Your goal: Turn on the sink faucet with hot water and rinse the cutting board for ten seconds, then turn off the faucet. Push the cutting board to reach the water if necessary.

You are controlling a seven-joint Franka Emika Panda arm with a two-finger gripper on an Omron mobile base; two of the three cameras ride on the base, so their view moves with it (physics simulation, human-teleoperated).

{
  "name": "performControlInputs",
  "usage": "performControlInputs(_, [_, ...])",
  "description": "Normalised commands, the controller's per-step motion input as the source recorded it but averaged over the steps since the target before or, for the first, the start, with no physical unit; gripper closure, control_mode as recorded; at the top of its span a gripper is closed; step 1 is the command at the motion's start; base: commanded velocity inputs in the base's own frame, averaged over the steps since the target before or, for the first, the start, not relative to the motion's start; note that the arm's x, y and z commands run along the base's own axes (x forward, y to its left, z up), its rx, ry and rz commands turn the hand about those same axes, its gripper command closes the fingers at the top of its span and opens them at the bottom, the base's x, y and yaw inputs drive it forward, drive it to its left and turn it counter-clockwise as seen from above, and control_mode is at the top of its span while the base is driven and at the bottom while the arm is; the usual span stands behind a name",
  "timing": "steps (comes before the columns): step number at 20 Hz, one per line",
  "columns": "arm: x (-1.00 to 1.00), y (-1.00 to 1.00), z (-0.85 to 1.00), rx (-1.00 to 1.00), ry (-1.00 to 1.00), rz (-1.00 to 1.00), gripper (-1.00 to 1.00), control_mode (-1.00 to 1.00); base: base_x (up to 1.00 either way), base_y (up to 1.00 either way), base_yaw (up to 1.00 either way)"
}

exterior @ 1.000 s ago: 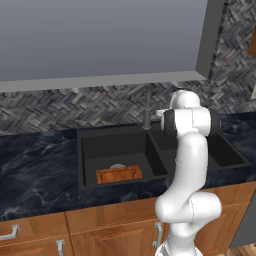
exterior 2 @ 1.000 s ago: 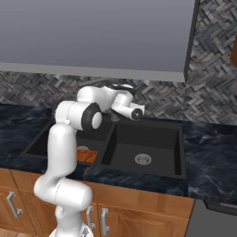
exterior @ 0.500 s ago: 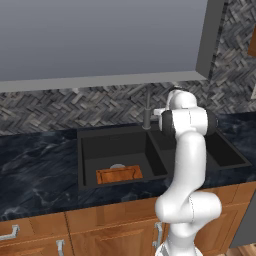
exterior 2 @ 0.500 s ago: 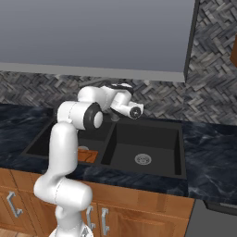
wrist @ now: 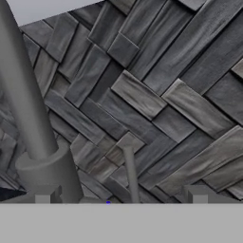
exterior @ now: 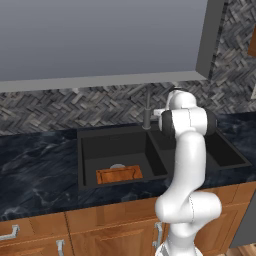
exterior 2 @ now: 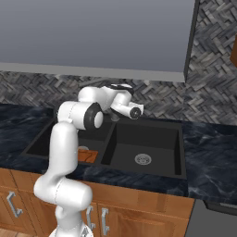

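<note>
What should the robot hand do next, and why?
Probably ease forward and close on the thin lever between its open fingertips. No water runs from the faucet, and the cutting board lies dry in the sink.

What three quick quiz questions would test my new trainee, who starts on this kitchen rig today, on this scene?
1. True or false: the cutting board lies in a basin of the sink.
2. Is water running from the faucet? A) yes B) none visible
3. Fill in: the pincer stands ____, up close to the faucet stem.

Key: 1 true; 2 B; 3 open.
</note>
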Motion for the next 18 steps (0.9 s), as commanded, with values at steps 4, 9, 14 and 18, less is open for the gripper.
performControlInputs(4, [0.04,-0.03,-0.05,0.00,0.00,-0.04,-1.00,-1.00,0.00,0.00,0.00])
performControlInputs(9, [0.01,-0.01,0.00,0.00,0.00,-0.04,-1.00,-1.00,0.00,0.00,0.00])
performControlInputs(14, [0.10,0.00,0.00,0.00,0.00,-0.03,-1.00,-1.00,0.00,0.00,0.00])
performControlInputs(18, [0.17,0.00,0.00,0.00,0.00,-0.02,-1.00,-1.00,0.00,0.00,0.00])
